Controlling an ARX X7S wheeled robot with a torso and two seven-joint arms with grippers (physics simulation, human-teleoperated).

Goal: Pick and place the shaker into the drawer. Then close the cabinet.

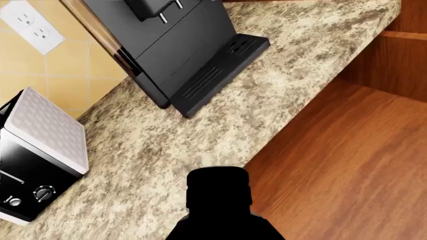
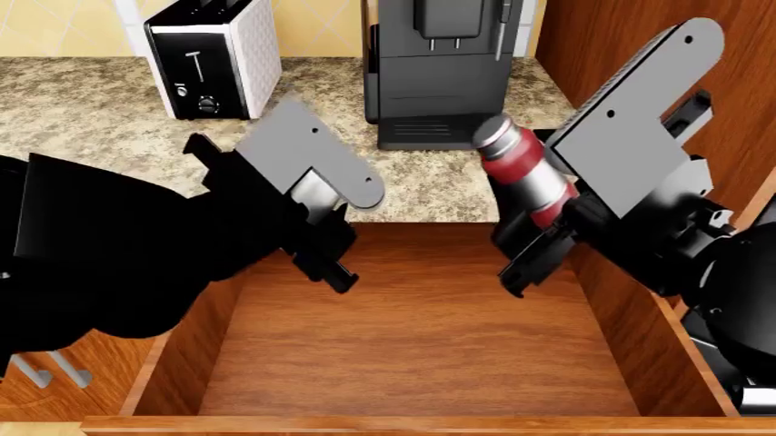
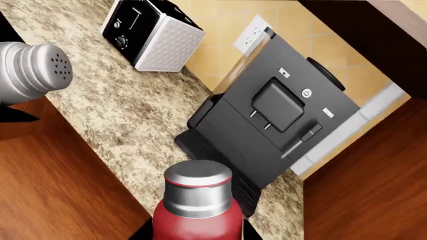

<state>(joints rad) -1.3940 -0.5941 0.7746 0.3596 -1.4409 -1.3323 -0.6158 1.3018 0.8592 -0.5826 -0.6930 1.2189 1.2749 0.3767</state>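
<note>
Head view. Right gripper (image 2: 542, 238) clamped on the red shaker (image 2: 524, 173) low on its body, at about 2 o'clock from the middle of the picture. Shaker tilted, long axis running from the silver cap at 11 o'clock down to the base at 5 o'clock. Held in the air over the back right corner of the open drawer (image 2: 412, 345), close to its right wall, with bare wood floor straight beneath. Nothing lying in the drawer. Left gripper (image 2: 325, 243) hanging over the drawer's back left part, at 9 o'clock from the shaker and apart from it. Impossible to tell here whether open or closed on anything. Countertop (image 2: 73, 100) behind, with toaster (image 2: 213, 59) at 11 o'clock and coffee machine (image 2: 442, 73) at 12.

Left wrist view. Only a black bottle-like silhouette (image 1: 219, 200) in front of the lens, over the line where counter meets drawer floor (image 1: 347, 165). Grip not readable.

Right wrist view. Shaker (image 3: 197, 200) seen end-on along the arm, cap pointing away toward the coffee machine, fingers hidden beneath. A separate silver perforated cap (image 3: 33, 67) near the left arm's side. Holder unclear.

Judging from this: a short descent and a release, with the tilt likely to send the shaker rolling on landing.
</note>
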